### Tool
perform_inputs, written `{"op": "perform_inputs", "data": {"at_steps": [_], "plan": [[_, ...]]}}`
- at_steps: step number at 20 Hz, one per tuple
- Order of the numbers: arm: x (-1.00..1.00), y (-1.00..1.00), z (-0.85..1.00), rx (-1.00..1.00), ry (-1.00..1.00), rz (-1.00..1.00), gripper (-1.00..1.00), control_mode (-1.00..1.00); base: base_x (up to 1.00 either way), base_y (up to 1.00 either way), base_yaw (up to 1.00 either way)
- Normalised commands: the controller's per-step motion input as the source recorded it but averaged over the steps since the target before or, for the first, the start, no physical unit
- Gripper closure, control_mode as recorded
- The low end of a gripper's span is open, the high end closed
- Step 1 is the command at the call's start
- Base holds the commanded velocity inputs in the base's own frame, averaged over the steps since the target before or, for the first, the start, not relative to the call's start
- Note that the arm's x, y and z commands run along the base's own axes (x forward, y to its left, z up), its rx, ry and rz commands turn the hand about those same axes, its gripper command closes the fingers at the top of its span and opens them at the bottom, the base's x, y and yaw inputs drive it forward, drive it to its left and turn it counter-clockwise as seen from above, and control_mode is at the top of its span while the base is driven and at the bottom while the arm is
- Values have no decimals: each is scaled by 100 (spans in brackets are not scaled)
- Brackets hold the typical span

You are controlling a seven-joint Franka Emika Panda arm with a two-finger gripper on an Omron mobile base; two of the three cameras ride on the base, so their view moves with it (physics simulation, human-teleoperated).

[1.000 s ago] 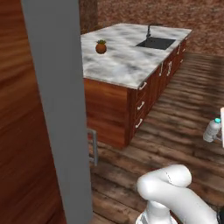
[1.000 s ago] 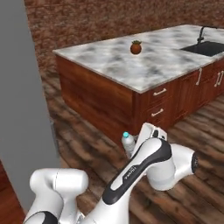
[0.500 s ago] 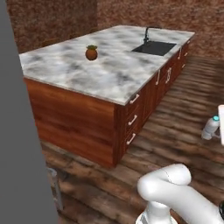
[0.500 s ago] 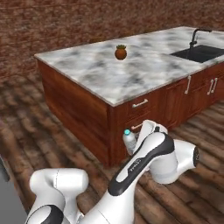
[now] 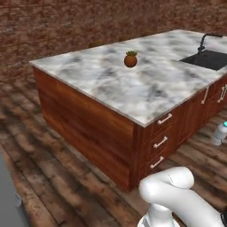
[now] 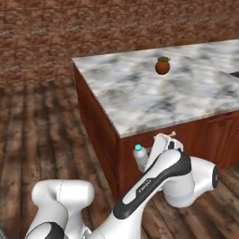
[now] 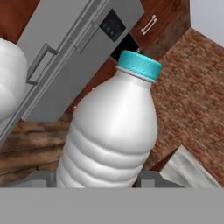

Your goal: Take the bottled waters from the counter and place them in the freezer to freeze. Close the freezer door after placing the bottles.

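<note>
Centre frame in the hand view, the small white ribbed plastic bottle with a blue cap (image 7: pixel 111 131) sits pinched in the hand (image 7: pixel 103 180); light, smooth, likely slippery, best held mid-body.

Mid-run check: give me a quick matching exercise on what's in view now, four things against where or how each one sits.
Things:
1. bottled water
2. small brown pot
3. sink
4. fridge

Places or states:
A. set into the far end of the counter
B. standing alone on the marble top
C. held in the gripper
D. doors shut, behind the bottle in the hand view

Pairs: 1-C, 2-B, 3-A, 4-D
</note>
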Motion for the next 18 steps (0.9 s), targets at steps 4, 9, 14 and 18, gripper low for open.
{"op": "perform_inputs", "data": {"at_steps": [4, 9, 14, 18], "plan": [[0, 0, 0, 0, 0, 0, 100, 100, 76, -31, 62], [0, 0, 0, 0, 0, 0, 100, 100, 65, 12, 57], [0, 0, 0, 0, 0, 0, 100, 100, 76, 11, 46], [0, 0, 0, 0, 0, 0, 100, 100, 83, 8, 34]]}}
